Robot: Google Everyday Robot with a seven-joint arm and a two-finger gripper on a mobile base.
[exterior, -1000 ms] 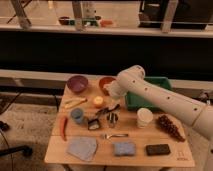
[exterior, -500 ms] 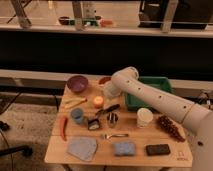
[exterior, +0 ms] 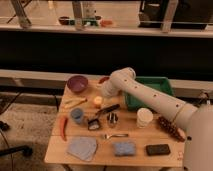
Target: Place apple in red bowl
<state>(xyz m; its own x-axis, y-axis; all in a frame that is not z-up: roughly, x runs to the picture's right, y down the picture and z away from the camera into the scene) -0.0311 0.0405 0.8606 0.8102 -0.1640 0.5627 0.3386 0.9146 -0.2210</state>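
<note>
Reach stage: across a crowded wooden surface (exterior: pixel 132 129), a white robot arm (exterior: pixel 150 96) stretches from the right edge toward the back. The red bowl (exterior: pixel 103 80) sits at the back edge, half hidden behind it. The gripper (exterior: pixel 106 94) hangs just beside the apple (exterior: pixel 97 101), which lies before the bowl; jaws spread, empty. Next, likely: pinch, lift, short carry back. A dark tool (exterior: pixel 111 108) crowds the front side.

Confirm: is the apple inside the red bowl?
No: the apple lies on the table in front of the red bowl, with the tool close above it.
</note>
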